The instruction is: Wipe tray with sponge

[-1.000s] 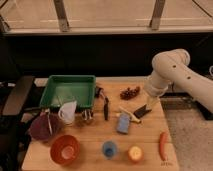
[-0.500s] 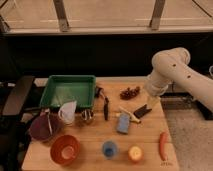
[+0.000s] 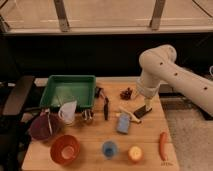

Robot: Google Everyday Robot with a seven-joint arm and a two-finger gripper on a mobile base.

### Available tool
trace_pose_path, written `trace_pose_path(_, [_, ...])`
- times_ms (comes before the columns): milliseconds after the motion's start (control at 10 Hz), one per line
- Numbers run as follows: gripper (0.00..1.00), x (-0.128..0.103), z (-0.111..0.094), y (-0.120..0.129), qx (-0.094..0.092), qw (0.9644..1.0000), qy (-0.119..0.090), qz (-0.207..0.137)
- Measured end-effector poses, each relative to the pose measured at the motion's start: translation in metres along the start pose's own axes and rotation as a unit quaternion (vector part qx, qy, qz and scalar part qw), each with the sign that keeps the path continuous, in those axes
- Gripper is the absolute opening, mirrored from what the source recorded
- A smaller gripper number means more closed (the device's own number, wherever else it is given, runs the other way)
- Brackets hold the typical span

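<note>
The green tray (image 3: pixel 56 93) sits at the table's back left with nothing inside it. A blue sponge (image 3: pixel 123 123) lies flat on the wood near the table's middle. My gripper (image 3: pixel 141 111) hangs from the white arm just right of the sponge and slightly behind it, well above the table. Its jaws are open and hold nothing. A thin pale stick (image 3: pixel 128 114) lies between the gripper and the sponge.
An orange bowl (image 3: pixel 65 149), a blue cup (image 3: pixel 109 148), a yellow fruit (image 3: pixel 134 153) and an orange carrot-like item (image 3: pixel 162 142) line the front. A maroon bowl (image 3: pixel 42 127), a white jug (image 3: pixel 67 111), a dark utensil (image 3: pixel 106 107) and dark grapes (image 3: pixel 127 92) lie around the tray.
</note>
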Motion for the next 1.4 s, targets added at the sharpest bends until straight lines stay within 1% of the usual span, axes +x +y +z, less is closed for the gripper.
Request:
trace_pose_path(100, [0.60, -0.012, 0.013, 0.001, -0.009, 0.9973, -0.003, -0.073])
trace_pose_path(200, [0.60, -0.019, 0.029, 0.002, -0.009, 0.9923, -0.002, -0.123])
trace_pose_path(300, [0.60, -0.026, 0.043, 0.000, -0.005, 0.9889, -0.002, -0.149])
trace_pose_path(400, [0.60, -0.034, 0.060, -0.004, 0.002, 0.9863, 0.005, -0.165])
trace_pose_path(500, [0.60, -0.043, 0.077, -0.009, 0.006, 0.9852, 0.013, -0.171])
trace_pose_path(600, [0.60, -0.050, 0.093, -0.015, 0.008, 0.9843, 0.013, -0.176])
trace_pose_path(700, [0.60, -0.059, 0.108, -0.026, 0.009, 0.9831, 0.007, -0.183])
trace_pose_path(800, [0.60, -0.060, 0.115, -0.030, 0.008, 0.9829, 0.003, -0.184])
trace_pose_path(1000, [0.60, -0.056, 0.134, -0.037, -0.002, 0.9831, -0.008, -0.183])
trace_pose_path(1100, [0.60, -0.054, 0.141, -0.039, -0.010, 0.9831, -0.015, -0.182])
trace_pose_path(1200, [0.60, -0.048, 0.149, -0.041, -0.018, 0.9839, -0.024, -0.176])
trace_pose_path(1400, [0.60, -0.041, 0.159, -0.042, -0.032, 0.9846, -0.040, -0.167])
